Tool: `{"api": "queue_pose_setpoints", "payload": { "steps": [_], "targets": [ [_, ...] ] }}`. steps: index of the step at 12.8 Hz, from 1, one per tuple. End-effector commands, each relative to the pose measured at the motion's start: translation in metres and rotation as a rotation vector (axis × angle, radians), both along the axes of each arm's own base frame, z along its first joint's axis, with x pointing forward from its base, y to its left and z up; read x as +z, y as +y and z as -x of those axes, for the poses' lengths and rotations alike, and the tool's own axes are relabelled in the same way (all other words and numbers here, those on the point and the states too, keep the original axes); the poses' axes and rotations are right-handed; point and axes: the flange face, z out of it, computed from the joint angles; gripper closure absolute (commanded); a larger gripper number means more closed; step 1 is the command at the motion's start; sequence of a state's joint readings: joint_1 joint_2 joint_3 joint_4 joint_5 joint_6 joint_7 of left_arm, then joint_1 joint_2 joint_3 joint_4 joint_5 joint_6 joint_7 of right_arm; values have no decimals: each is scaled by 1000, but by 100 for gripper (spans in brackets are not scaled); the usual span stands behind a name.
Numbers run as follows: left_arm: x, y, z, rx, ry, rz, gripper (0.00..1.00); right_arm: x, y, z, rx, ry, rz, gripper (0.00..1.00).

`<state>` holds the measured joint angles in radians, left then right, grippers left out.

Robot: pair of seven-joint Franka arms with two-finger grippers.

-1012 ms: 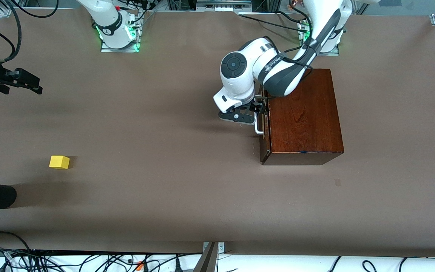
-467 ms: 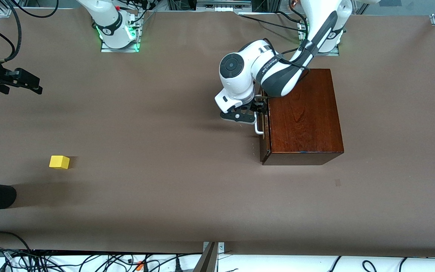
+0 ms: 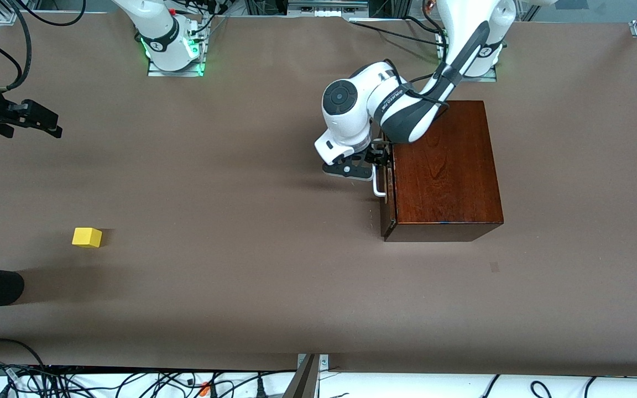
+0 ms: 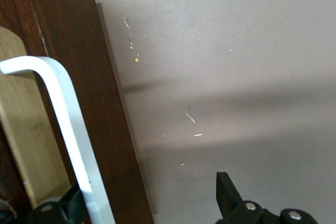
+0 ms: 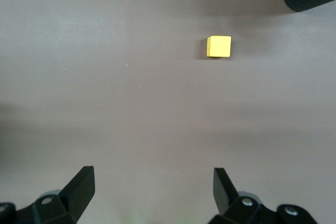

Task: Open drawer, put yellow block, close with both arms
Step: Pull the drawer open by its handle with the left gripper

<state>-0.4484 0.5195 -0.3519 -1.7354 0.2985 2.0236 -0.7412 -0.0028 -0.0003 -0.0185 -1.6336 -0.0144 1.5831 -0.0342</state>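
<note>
The glossy reddish-brown box sits on the matte brown bench toward the left arm's end, its drawer still shut, a plate of pale wood on its front. The left pincer stands at the drawer front, black fingers spread either side of the white U-shaped bar handle, not clamped. The yellow cube, plain and sharp-edged, lies at about eight o'clock on the bench, well apart from the box. The right pincer, jaws wide and empty, hangs waiting over the bench near nine o'clock.
</note>
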Motion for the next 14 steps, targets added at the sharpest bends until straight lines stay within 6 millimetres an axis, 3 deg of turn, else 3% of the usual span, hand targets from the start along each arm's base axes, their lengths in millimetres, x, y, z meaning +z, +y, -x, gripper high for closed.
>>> {"api": "queue_pose_setpoints", "payload": {
  "steps": [1, 5, 11, 14],
  "targets": [
    [-7, -4, 1, 18, -38, 10, 0, 6, -5, 3, 6, -8, 10, 0],
    [-13, -16, 1, 53, -60, 50, 0, 4, -5, 0, -6, -21, 11, 0],
    [-13, -57, 5, 69, -85, 131, 0, 16, -5, 1, -6, -38, 16, 0],
    [-12, -72, 4, 63, -90, 153, 0, 1, -12, -11, -16, -38, 6, 0]
  ]
}}
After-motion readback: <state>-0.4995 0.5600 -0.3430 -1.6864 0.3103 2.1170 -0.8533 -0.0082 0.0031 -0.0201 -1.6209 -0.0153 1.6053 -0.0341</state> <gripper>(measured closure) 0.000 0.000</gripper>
